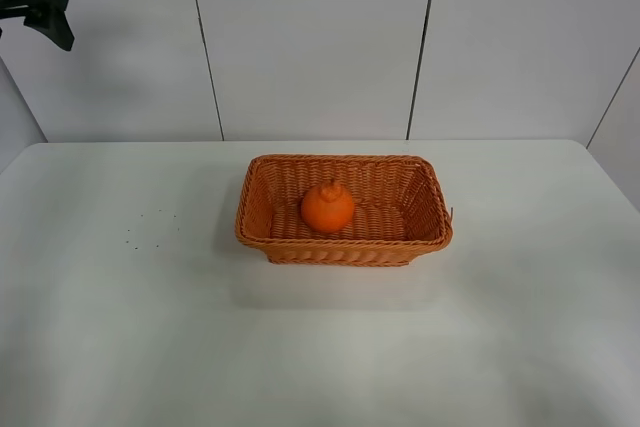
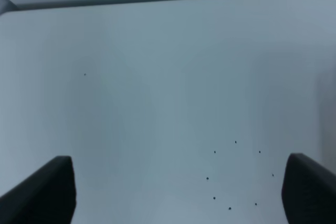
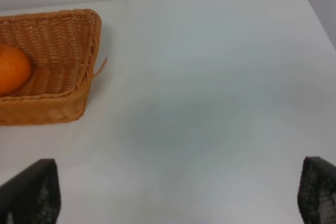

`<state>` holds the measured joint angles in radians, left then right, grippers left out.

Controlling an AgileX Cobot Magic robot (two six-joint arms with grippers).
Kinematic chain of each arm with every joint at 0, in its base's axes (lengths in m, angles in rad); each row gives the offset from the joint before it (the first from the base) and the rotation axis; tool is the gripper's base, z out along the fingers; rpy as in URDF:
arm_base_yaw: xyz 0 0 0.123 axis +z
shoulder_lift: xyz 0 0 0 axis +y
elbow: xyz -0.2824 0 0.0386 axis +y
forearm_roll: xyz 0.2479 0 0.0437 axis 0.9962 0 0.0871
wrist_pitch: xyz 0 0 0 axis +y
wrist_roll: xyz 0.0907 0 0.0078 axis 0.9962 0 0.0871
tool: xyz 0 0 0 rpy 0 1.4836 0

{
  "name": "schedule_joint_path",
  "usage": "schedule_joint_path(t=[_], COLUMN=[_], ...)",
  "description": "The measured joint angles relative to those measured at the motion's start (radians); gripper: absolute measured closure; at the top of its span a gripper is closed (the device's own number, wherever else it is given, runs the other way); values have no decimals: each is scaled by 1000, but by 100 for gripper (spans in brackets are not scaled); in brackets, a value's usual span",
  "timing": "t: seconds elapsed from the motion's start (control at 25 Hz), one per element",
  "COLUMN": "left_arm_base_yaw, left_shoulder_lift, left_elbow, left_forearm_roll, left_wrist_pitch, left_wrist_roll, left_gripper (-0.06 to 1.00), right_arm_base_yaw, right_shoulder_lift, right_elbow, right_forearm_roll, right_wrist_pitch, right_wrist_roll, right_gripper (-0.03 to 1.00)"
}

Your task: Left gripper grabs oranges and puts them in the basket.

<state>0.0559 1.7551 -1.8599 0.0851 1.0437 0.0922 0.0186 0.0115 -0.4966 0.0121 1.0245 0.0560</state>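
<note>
The bright round orange fruit (image 1: 327, 207) sits inside the brown woven basket (image 1: 345, 251) on the white surface (image 1: 120, 327); the black left pincer (image 2: 178, 190), apart and empty, hangs left of it; the right pincer (image 3: 178, 195) is apart too.

White table (image 1: 120, 347) w/ few tiny dark specks (image 1: 150, 227), pale panelled wall (image 1: 310, 37) behind, dark vertical seams.

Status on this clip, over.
Left pincer open, empty. Right pincer open, empty. Orange inside wicker basket. Nothing blocking.
</note>
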Motion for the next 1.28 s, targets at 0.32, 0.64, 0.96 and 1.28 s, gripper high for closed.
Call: schedule_joint_path(t=[0.32,0.64,0.96,1.28], left_arm_base_yaw=[0,0,0,0], left_shoulder_lift=[-291,-651,-992,-1274], left_elbow=[277,607,876,1022], left_forearm_roll=[-1,32,36,36], left_wrist_pitch=[-106,-206,-248,-200], left_wrist_roll=[28,31,1,-73], left_gripper=[5,5,5,5], right_arm_base_yaw=[0,0,0,0], right_shoulder_lift=[0,0,0,0], right_elbow=[0,0,0,0], right_forearm_roll=[0,0,0,0], right_wrist_pitch=[0,0,0,0], right_wrist_roll=[0,0,0,0], right_gripper=[27,27,27,27])
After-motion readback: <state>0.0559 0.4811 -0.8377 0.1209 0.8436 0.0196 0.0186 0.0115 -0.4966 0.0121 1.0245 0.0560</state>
